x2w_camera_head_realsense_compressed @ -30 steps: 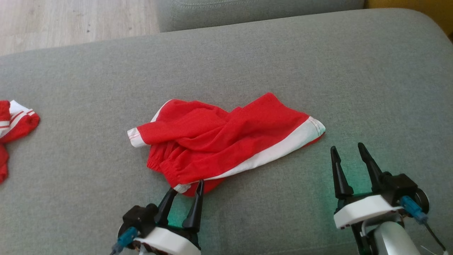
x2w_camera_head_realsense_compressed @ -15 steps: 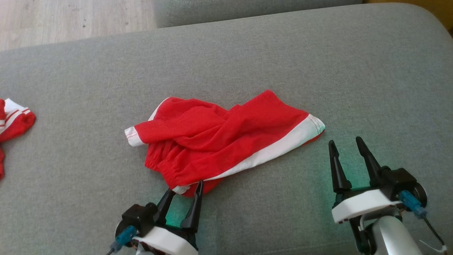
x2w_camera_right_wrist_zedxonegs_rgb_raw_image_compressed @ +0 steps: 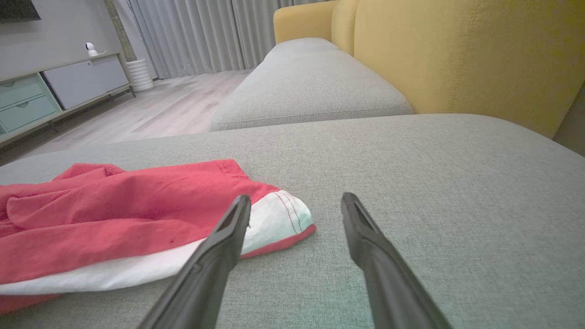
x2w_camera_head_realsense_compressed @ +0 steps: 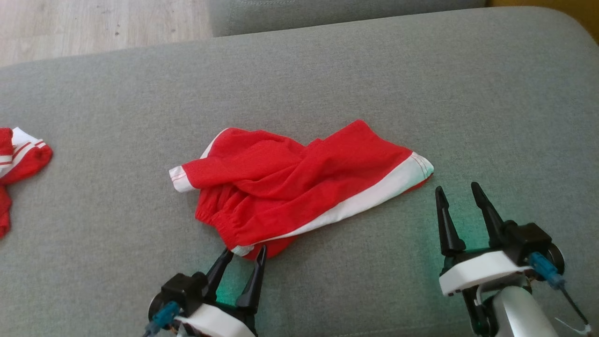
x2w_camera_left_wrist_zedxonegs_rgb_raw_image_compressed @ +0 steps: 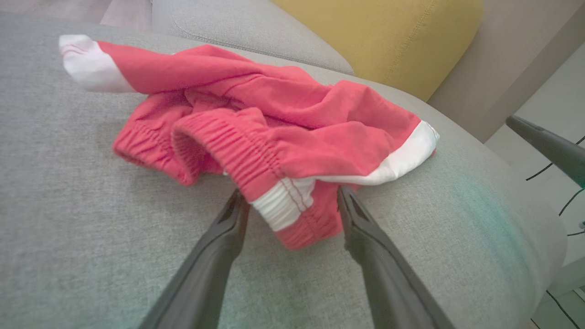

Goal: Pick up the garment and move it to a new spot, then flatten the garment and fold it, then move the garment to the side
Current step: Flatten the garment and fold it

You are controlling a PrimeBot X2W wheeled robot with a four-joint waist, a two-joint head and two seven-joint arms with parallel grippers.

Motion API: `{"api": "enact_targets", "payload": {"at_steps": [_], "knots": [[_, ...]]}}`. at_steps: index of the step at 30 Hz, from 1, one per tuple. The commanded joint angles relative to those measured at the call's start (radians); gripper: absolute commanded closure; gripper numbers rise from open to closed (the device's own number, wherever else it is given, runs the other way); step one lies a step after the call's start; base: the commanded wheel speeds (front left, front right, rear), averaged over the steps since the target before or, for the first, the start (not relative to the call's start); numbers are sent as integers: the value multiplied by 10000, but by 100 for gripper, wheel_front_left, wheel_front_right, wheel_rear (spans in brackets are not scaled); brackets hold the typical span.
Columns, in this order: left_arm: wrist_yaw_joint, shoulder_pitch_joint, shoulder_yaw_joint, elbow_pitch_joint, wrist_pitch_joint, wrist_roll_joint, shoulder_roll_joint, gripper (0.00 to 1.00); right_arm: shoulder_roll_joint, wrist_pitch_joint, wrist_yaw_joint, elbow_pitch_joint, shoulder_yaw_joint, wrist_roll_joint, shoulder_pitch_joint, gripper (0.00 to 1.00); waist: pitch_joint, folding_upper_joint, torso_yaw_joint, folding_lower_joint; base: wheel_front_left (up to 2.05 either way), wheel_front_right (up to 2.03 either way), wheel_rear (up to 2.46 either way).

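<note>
On the sofa [x2w_camera_head_realsense_compressed: 374, 84]: shorts [x2w_camera_head_realsense_compressed: 299, 187] with the waistband corner between the wide-open left gripper [x2w_camera_head_realsense_compressed: 246, 249] fingers.
Head view also catches a second red garment [x2w_camera_head_realsense_compressed: 18, 154], way off left.

The shorts [x2w_camera_head_realsense_compressed: 299, 182] are showing bright red, with a white side band and red-stitched white hems. The sofa cushion [x2w_camera_head_realsense_compressed: 327, 79] is reading as heathered grey, the backrest [x2w_camera_right_wrist_zedxonegs_rgb_raw_image_compressed: 457, 55] as mustard yellow. Another garment [x2w_camera_head_realsense_compressed: 21, 157] is showing red with white stripes.

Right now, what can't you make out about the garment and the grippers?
- Head view: second red garment, cut off by the left edge.
- Left wrist view: the red shorts cover the tips of the left gripper; contact unclear.
- Right wrist view: the red shorts run off the left edge.
</note>
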Motion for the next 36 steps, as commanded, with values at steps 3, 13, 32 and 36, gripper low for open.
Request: {"api": "enact_targets", "payload": {"at_steps": [3,13,32,36], "knots": [[18,-396,377,-156,-53,113,85,4,-41,-65,73,-249,202,79,-347,0,9,0,-11,0,0,0,0],[18,-529,634,-93,-53,96,2,39,-41,-65,73,-238,152,58,-399,0,65,0,-8,0,0,0,0],[17,-509,1322,-462,-53,261,128,100,-41,-65,73,1717,124,274,-1647,0,373,0,564,0,0,0,0],[17,-521,1487,-396,-53,358,156,100,-41,-65,73,2581,856,624,-2098,0,483,0,744,0,0,0,0]]}}
